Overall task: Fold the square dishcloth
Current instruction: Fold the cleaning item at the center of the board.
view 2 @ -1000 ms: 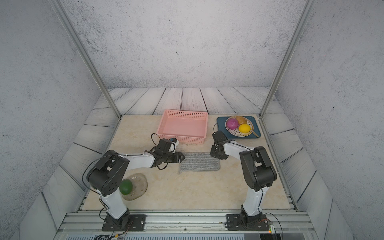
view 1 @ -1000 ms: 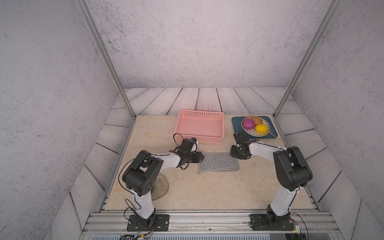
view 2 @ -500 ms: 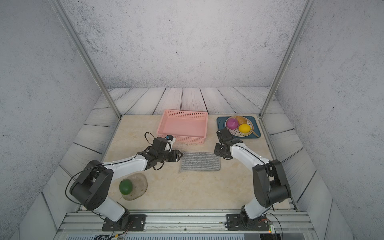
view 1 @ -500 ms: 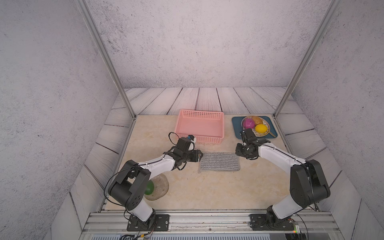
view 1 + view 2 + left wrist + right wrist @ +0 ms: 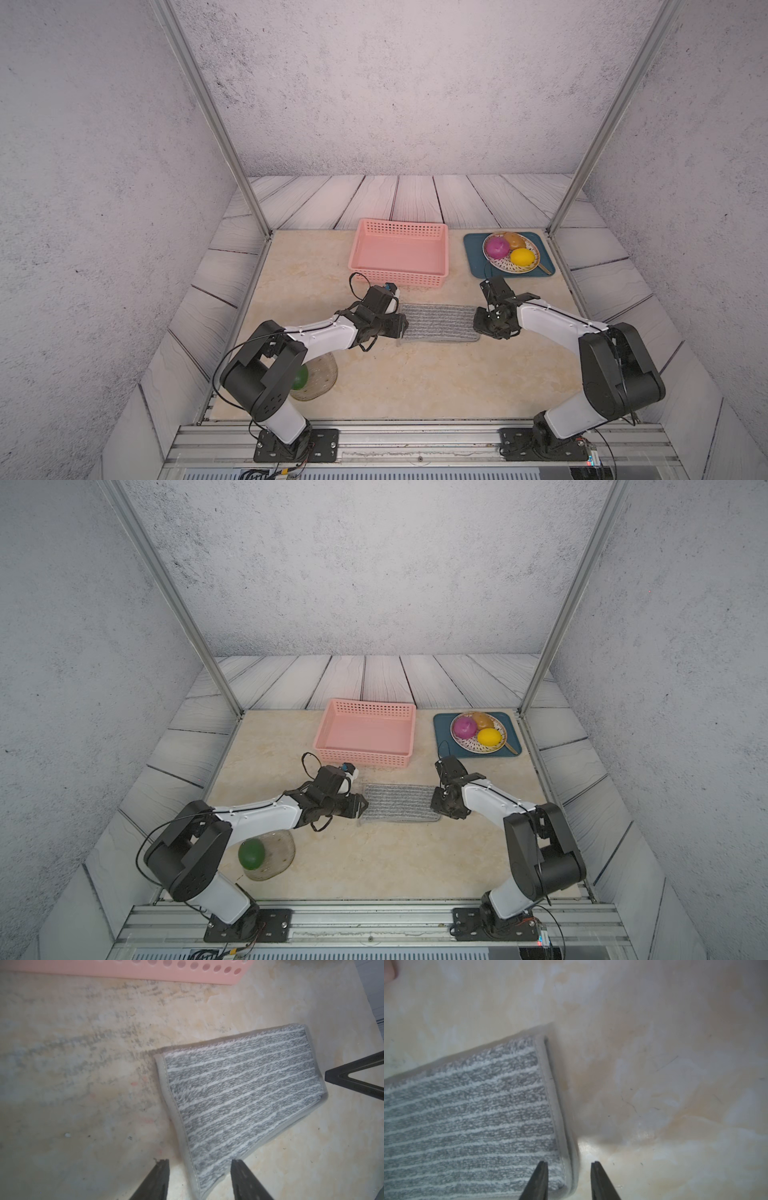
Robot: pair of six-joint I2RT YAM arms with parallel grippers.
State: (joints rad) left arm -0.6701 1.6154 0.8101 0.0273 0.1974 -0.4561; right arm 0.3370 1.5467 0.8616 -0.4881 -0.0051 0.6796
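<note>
Grey-and-white striped soft dishcloth [image 5: 438,328] lies flat before the pink perforated plastic basket [image 5: 399,253] — one fold looks done, judging by its doubled hem. Left gripper [image 5: 199,1161] and right gripper [image 5: 568,1163] straddle opposite ends, jaws apart, nothing clamped — perhaps a second fold remains.

Pale marbled surface [image 5: 415,382]: striped dishcloth [image 5: 438,322] flat mid-way, pink basket [image 5: 399,280] behind, blue tray [image 5: 476,266], round mat [image 5: 322,374].

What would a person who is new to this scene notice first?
The grey-striped dishcloth lies flat in the middle, with the left gripper and the right gripper open at its two ends. Behind it stand a pink basket and, farther right, a plate of bright fruit.
</note>
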